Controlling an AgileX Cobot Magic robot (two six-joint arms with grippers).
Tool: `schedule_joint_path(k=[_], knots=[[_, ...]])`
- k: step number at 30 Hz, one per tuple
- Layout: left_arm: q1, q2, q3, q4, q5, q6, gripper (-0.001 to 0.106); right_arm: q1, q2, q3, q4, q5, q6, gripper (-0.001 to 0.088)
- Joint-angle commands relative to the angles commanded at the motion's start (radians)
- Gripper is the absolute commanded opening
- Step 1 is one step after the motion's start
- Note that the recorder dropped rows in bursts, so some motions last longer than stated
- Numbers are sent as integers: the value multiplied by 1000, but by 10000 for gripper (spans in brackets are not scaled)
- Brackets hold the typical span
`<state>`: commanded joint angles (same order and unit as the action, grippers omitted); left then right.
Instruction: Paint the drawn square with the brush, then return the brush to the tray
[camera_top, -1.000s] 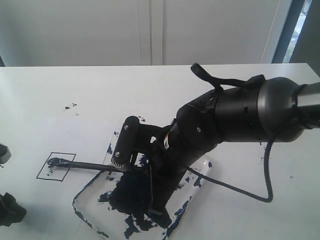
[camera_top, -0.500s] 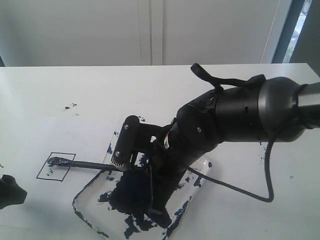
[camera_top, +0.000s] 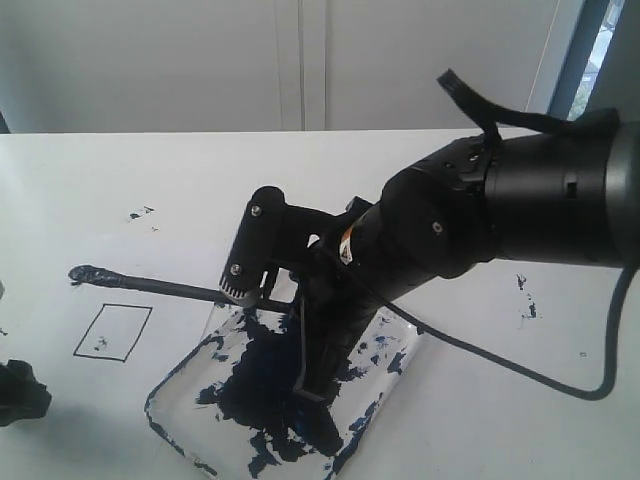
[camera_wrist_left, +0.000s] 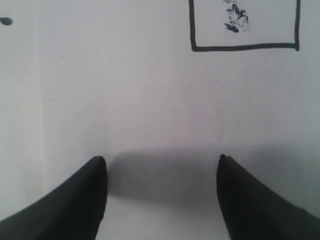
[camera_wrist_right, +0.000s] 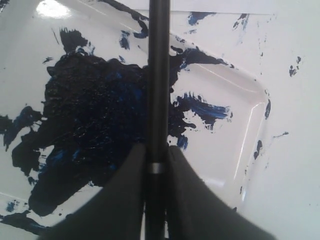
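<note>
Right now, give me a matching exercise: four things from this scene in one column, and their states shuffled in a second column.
Things
1. brush
2. drawn square
3. tray
4. left gripper

States
A. open, holding nothing
B. smeared with a big dark blue blot
C. clamped in the right gripper
D. mostly white inside, with a few blue specks

Pairs: 1-C, 2-D, 3-B, 4-A

Tray (camera_top: 183, 385) (camera_wrist_right: 220, 150) shared: exterior, close right wrist
</note>
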<state>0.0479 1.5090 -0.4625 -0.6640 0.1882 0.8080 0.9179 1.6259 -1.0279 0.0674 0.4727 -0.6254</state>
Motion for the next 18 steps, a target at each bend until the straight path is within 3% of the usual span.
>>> schedule_joint_path(k=[5, 10, 18], knots=[[0, 4, 0, 63, 52, 89, 672, 0, 0, 0, 0, 3, 0, 0], [0, 4, 0, 266, 150, 86, 672, 0, 0, 0, 0, 3, 0, 0], [0, -82, -57, 261, 172, -5, 672, 0, 0, 0, -46, -4, 27, 0]])
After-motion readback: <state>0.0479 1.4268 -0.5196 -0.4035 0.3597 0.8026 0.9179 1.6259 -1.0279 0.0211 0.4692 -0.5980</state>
